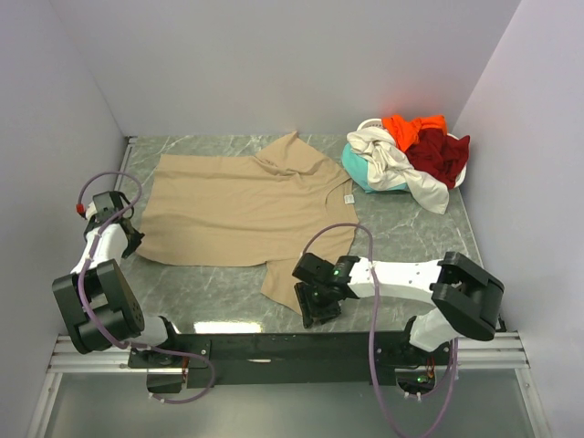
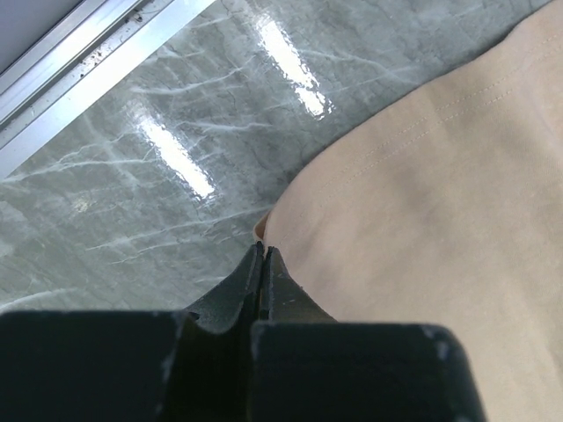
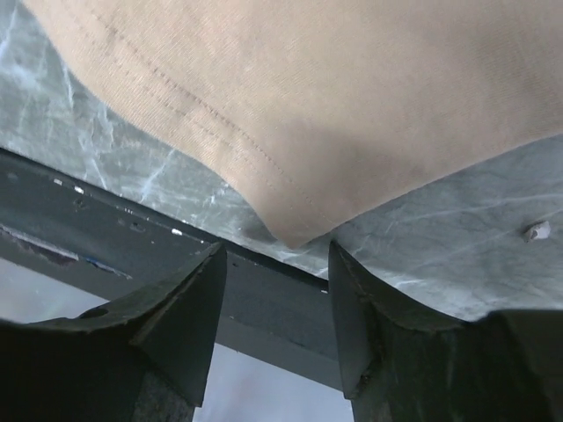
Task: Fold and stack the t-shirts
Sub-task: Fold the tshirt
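The tan t-shirt [image 1: 237,210] lies flat mid-counter [image 1: 411,239], long axis left-right, collar rightward. The left hand [image 2: 263,251], closed, touches its left hem. The right hand [image 3: 277,255], open, straddles the near sleeve corner at the counter's front edge. Other t-shirts [image 1: 411,151] are heaped back-right.

The large plain tan cloth t-shirt [image 1: 237,214] has matching tan stitch lines along its hem. Beneath it, the glossy grey-green stone-look worktop [image 1: 411,228] is marbled with white veins. At two o'clock lie a crumpled cream-white t-shirt [image 1: 388,162], a bright orange t-shirt [image 1: 412,128], a dark red t-shirt [image 1: 443,155] and a teal t-shirt [image 1: 358,170], all unpatterned. The left end effector [image 2: 264,253] and right end effector [image 3: 276,255] are matte black.
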{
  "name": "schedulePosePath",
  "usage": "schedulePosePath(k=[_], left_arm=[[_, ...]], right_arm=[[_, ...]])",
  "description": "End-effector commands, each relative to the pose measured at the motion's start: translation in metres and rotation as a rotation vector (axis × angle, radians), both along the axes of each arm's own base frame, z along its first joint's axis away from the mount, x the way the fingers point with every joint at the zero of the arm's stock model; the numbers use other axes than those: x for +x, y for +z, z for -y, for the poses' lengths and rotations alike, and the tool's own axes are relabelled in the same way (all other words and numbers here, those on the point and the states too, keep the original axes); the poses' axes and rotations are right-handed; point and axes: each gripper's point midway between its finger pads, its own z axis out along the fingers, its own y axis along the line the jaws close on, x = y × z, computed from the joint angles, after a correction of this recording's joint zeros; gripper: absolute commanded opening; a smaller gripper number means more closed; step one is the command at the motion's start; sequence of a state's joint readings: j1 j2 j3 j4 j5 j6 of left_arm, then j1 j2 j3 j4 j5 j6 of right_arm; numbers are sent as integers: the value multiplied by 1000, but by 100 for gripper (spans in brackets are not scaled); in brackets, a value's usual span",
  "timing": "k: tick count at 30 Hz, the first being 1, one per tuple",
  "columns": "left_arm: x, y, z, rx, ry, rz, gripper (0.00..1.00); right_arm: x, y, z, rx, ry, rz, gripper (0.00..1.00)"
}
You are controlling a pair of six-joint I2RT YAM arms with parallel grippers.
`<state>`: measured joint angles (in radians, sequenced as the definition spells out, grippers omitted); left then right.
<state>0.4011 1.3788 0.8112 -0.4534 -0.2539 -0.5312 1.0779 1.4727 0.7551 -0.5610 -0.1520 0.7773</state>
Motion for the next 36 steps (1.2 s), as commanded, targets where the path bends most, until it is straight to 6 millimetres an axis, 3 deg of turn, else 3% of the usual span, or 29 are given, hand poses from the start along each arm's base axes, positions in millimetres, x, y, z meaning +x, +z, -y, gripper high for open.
schedulePosePath(k=[1,7,13,16,19,22,29,36], left_arm=[[1,5,0,26,-19,12,1],[3,7,1,32,-23,18,1],[4,7,2,33,-27,17,1],[3,6,2,31,-29,14,1],[3,8,5,20,-34,16,1],[3,16,7,13,-32,34,1],[-11,44,10,41,-29,75,1],[-21,71,9,73,4,134,1]], right_arm=[[12,-4,-6,-27,-40,57,56],[16,-8,3,-79,-64,76,49],[19,-15,10,-133,-64,84,32],[19,-14,10,-142,-49,83,13],[17,-10,13,-153,-37,80,1],[13,3,16,-149,-22,70,0],[7,61,27,-113,21,83,0],[0,83,42,-137,46,77,0]])
